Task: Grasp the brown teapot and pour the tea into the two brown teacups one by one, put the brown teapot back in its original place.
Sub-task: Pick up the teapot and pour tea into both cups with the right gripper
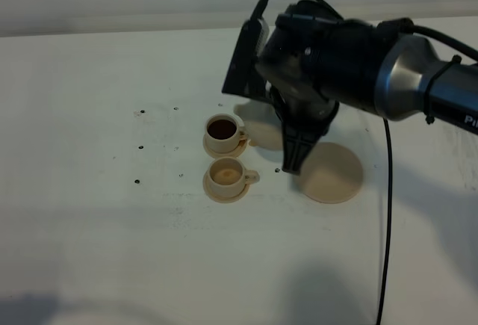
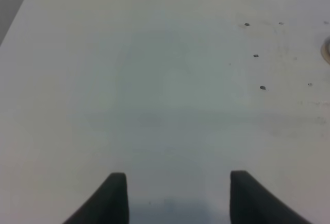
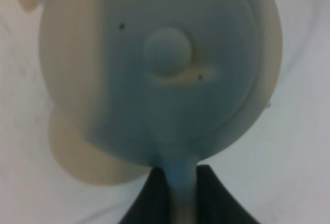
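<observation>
Right wrist view looks almost straight down on the brown teapot (image 3: 154,80). Its lid knob (image 3: 167,51) faces the camera, so the pot seems to hang about level rather than tipped. The loop handle (image 3: 178,203) runs back between the jaws of the right gripper (image 3: 178,175), which are clamped on it. A crescent of the large saucer (image 3: 85,159) shows past one flank of the pot, so the pot overlaps the disc only partly and is not centred on it. The spout is out of sight, presumably on the side away from the handle.

Exterior high view has the right arm coming in from the right edge of the tabletop (image 1: 89,250) and hiding most of the pot. Only a pale tan form shows just beside the gripper, on its left-edge side. The large saucer lies bare on the gripper's other side, toward the right edge. Near the middle of the tabletop the far teacup (image 1: 224,132) holds dark tea. The near teacup (image 1: 226,175), closer to the front edge, shows a paler inside, and I cannot tell how full it is. The pot thus sits between cups and saucer: another pour would carry it toward the left edge, while setting it down would carry it toward the right.

Left wrist view shows the left gripper (image 2: 178,188) with jaws partly open and nothing between them, over bare tabletop well apart from the pot, so the right arm is the nearer one
</observation>
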### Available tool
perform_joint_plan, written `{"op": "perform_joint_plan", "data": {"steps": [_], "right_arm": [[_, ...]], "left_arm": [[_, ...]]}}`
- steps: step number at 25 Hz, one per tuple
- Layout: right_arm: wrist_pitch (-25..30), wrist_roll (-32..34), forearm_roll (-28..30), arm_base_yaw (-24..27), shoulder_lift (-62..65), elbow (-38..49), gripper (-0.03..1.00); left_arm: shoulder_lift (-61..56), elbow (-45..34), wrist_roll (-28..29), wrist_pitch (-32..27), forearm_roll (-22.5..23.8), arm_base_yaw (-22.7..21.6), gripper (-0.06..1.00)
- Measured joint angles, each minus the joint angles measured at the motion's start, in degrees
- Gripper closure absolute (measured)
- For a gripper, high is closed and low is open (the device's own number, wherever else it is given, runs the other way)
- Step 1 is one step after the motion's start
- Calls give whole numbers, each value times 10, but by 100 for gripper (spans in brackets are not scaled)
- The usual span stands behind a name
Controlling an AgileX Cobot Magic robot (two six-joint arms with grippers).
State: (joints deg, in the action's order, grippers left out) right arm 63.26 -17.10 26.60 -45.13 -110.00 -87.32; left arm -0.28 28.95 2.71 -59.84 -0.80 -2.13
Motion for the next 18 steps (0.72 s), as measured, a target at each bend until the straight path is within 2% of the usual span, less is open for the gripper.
{"op": "perform_joint_plan", "data": {"steps": [9, 18], "right_arm": [[-16, -20, 63, -32, 0, 33, 85], [-42, -87, 74, -37, -1, 33, 85]], "left_arm": [[0, 0, 0, 0, 0, 0, 49], [0, 0, 0, 0, 0, 0, 49]]}}
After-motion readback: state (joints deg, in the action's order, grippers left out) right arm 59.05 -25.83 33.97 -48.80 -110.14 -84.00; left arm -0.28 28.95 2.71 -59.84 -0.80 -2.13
